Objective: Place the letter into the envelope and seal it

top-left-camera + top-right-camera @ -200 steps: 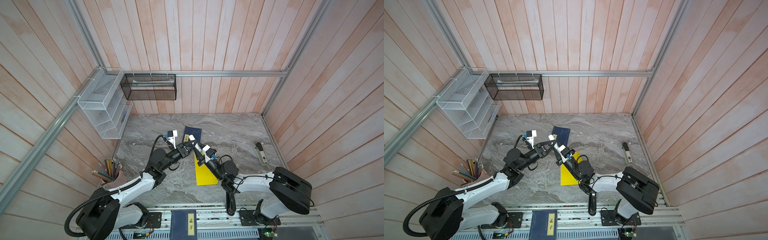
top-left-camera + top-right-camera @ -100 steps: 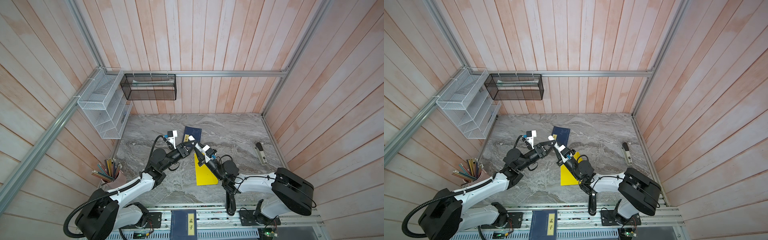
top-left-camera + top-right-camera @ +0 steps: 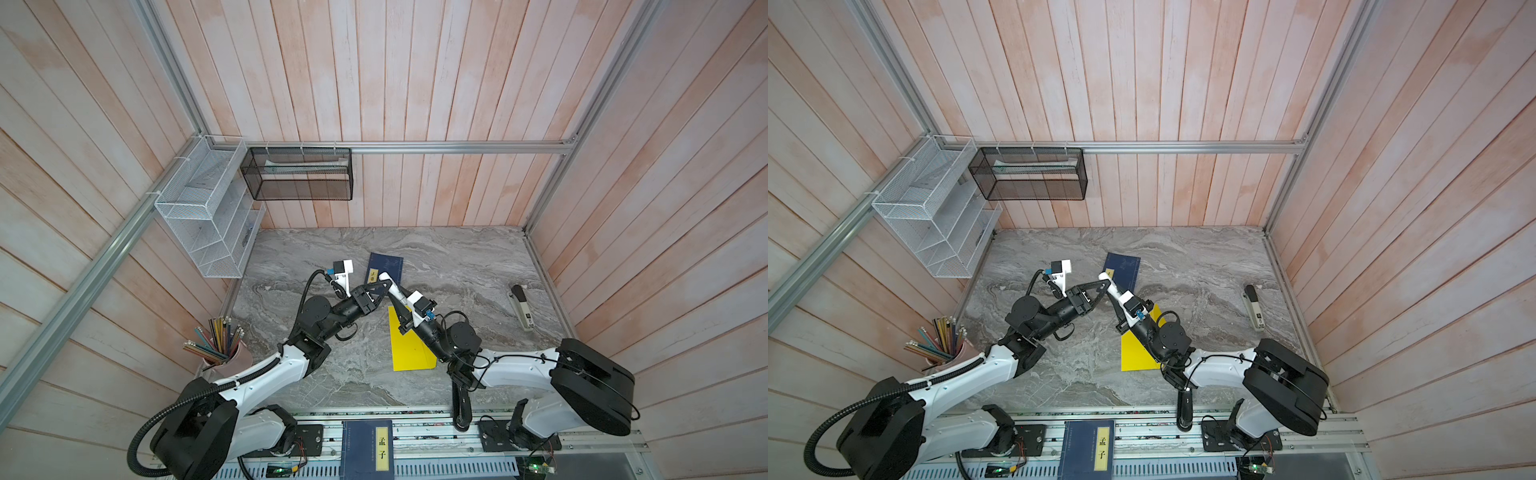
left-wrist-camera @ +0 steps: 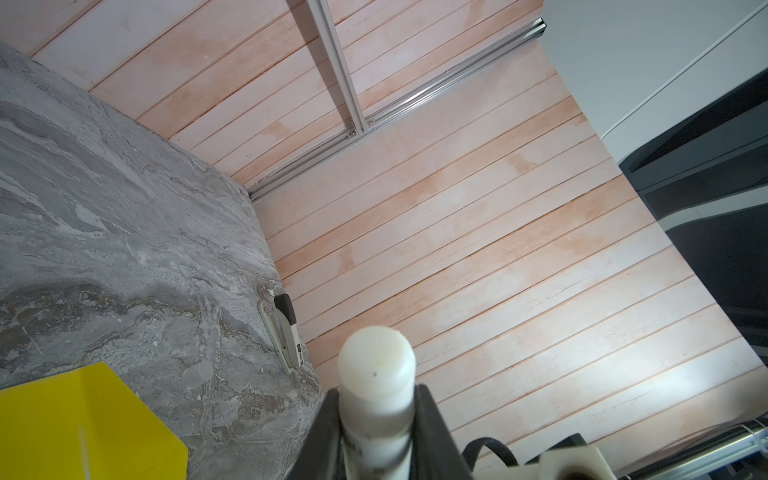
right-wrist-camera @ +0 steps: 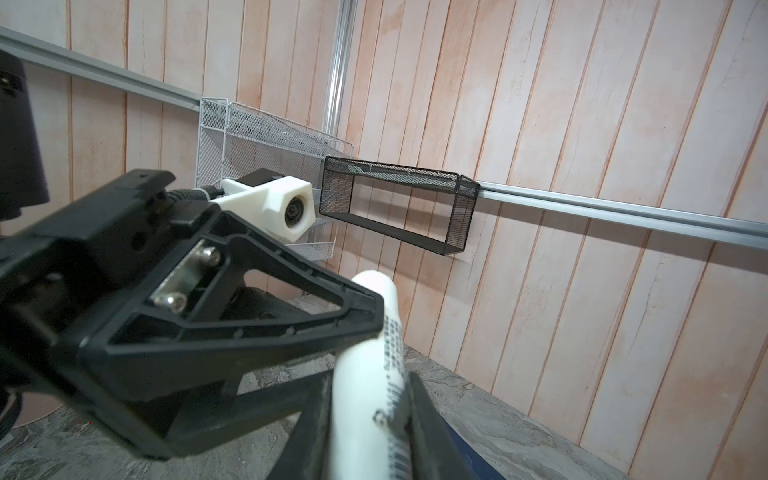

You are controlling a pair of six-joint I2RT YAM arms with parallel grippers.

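Right now both the left gripper (image 4: 376,419) and right gripper (image 5: 365,399) clamp one white plastic glue stick (image 3: 390,284), so mistimed release could drop it onto the bright yellow paper envelope (image 3: 409,345).

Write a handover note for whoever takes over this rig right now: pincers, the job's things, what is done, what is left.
Left pincer: shut on the white tube.
Right pincer: shut on the same tube, further along it.
Envelope: flat on the table.
Letter: not in view, perhaps already inside.
Done: insertion cannot be confirmed.
Left: seal the flap.
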